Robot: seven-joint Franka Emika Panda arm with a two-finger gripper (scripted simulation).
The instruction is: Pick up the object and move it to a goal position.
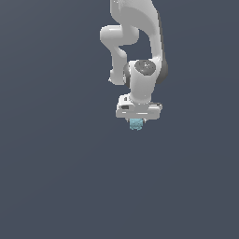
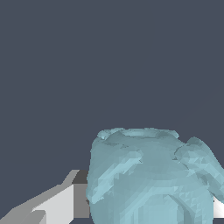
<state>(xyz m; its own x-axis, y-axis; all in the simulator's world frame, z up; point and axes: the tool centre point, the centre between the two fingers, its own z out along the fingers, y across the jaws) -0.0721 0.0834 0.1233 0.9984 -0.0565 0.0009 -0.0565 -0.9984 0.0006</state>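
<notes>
Now obj [image 1: 136, 123] betw fingers [image 2: 61, 203], end effector [image 1: 136, 122] clamped

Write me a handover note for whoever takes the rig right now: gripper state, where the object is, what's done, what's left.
Gripper: shut on the turquoise object, a finger pressed against each side in the wrist view.
Object: sits directly under the white hand in the exterior view, mostly in plain view.
Done: the grasp looks made.
Left: carry it to the goal and confirm arrival. No goal marker shows in either view, and I cannot tell whether the object is lifted off the surface.
</notes>
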